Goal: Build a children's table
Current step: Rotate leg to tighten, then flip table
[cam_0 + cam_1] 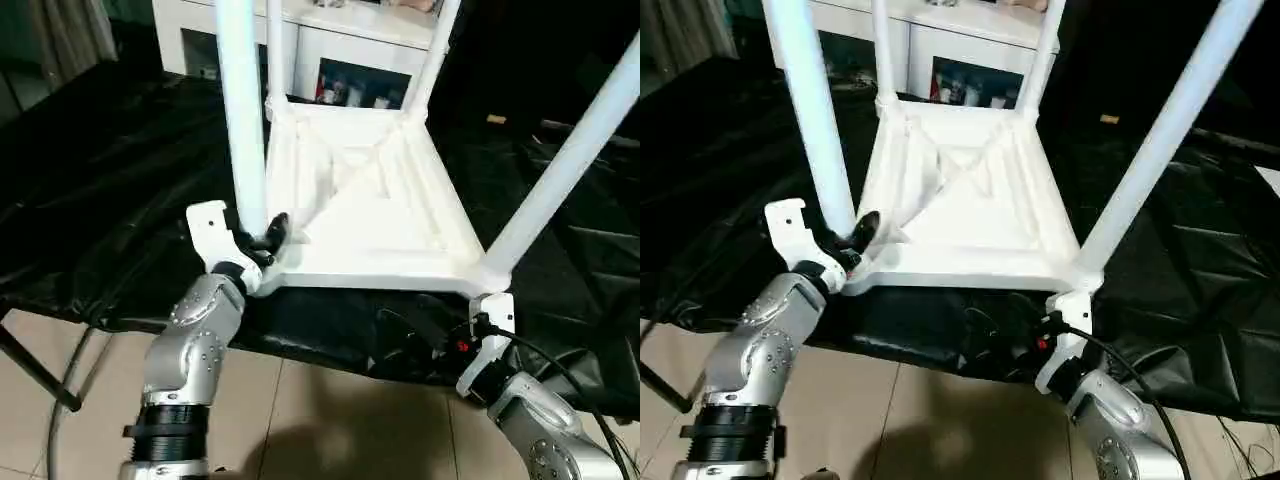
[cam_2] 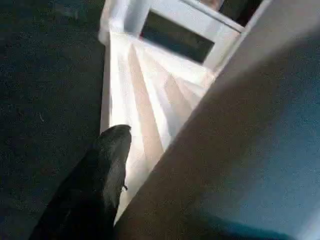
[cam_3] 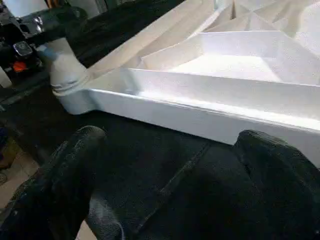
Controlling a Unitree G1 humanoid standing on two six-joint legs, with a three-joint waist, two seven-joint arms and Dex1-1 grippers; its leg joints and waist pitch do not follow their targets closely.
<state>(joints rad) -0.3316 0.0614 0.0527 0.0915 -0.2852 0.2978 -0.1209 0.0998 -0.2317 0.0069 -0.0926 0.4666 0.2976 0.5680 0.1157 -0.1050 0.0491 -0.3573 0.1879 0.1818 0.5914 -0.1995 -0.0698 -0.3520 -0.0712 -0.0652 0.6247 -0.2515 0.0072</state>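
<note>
**Upturned white table on black-draped surface**

Black plastic sheeting covering the wide work surface, tiled floor showing below its near edge, white cabinet with glass doors standing behind. Lying upside down on the sheeting: small all-white plastic children's table, ribbed underside facing up, four long tapered tube legs rising from its rounded corner sockets. Near-left leg upright in its socket; near-right leg leaning outward toward the right; two far legs standing at the back corners.

Left claw at the base of the near-left leg, black fingers closing around the tube just above the socket; one finger seen along the leg in the left wrist view, the ribbed underside beyond it.

Right claw below the near-right corner, just off the surface's near edge, fingers spread wide apart and holding nothing, the table's rim just ahead of them. Black cable looping beside the right forearm.
</note>
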